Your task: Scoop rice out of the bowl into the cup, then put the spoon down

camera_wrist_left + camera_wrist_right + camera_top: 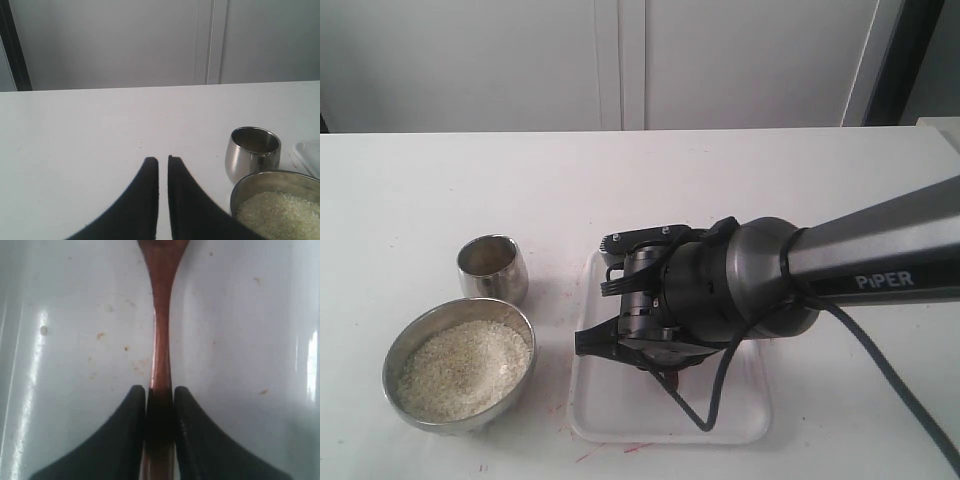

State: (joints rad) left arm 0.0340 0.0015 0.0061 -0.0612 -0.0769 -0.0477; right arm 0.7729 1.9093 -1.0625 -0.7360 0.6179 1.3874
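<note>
Steel bowl (440, 424): left of the right gripper (160, 390), holding the rice (463, 368).
Cup (493, 270): just beside the bowl, ahead of the left gripper (163, 160), whose fingers sit almost together, empty.
Spoon (161, 315): wooden, likely stiff, light and smooth. Its slim handle is pinched between the right gripper's fingers over the white tray (620, 410).

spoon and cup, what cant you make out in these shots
Right wrist view: the spoon head is cut off by the frame edge; its handle end is cut off by the bottom edge.
Exterior view: the right arm hides the spoon; the cup interior is too dim to judge.
</note>
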